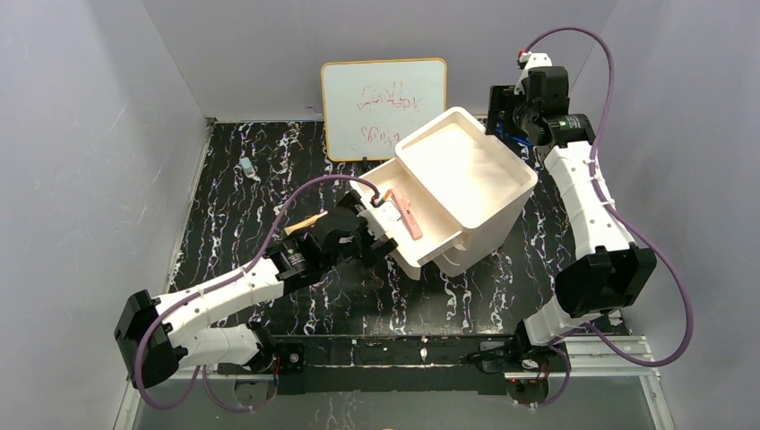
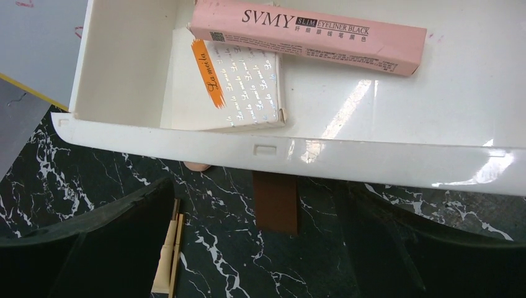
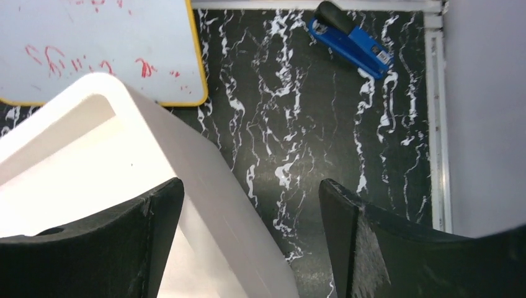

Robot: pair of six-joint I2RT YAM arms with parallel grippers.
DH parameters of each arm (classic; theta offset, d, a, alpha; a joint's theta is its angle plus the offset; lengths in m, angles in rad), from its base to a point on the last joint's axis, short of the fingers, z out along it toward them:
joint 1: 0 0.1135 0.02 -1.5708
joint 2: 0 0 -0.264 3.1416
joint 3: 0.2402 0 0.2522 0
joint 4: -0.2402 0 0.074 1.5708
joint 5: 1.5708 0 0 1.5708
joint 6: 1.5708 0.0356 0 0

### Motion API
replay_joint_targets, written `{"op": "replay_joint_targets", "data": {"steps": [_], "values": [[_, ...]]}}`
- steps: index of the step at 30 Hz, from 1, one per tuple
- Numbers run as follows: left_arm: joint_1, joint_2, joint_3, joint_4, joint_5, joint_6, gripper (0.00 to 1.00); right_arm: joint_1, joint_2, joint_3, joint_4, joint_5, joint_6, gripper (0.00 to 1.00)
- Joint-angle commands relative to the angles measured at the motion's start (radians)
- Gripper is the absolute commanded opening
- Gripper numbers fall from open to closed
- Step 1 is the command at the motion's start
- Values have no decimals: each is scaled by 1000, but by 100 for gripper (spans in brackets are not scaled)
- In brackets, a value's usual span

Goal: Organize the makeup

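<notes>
The white box's upper drawer (image 2: pixel 291 152) stands pulled out. In it lie a slim pink bar (image 2: pixel 309 35) and a white square palette (image 2: pixel 232 84); the bar also shows in the top view (image 1: pixel 408 215). My left gripper (image 2: pixel 267 248) is open and empty, just in front of the drawer's brown handle (image 2: pixel 275 202); it shows in the top view (image 1: pixel 378 240). Gold-tan pencils (image 2: pixel 169 254) lie on the table by its left finger. A round pinkish compact (image 2: pixel 197 166) peeks from under the drawer front. My right gripper (image 3: pixel 251 248) is open over the box's back corner. The black compact is hidden.
The white drawer box (image 1: pixel 466 175) stands mid-table, and a whiteboard with red scribbles (image 1: pixel 384 107) leans behind it. A blue and black tool (image 3: pixel 350 40) lies near the back right wall. A small pale object (image 1: pixel 246 167) lies at the back left.
</notes>
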Motion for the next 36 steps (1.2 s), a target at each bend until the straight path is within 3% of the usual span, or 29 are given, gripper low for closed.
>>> {"op": "replay_joint_targets", "data": {"steps": [1,6,16,27,36], "values": [[13,14,-8,107,34,2,99,5,-28,-48,41,-87,29,88],[24,49,10,139,56,4,98,4,-72,-106,79,-180,45,89],[50,158,56,246,94,4,98,6,-88,-164,83,-220,74,89],[66,360,234,342,170,16,98,24,-88,-180,84,-262,98,89],[65,414,310,382,199,27,98,48,-81,-185,90,-266,103,89]]}}
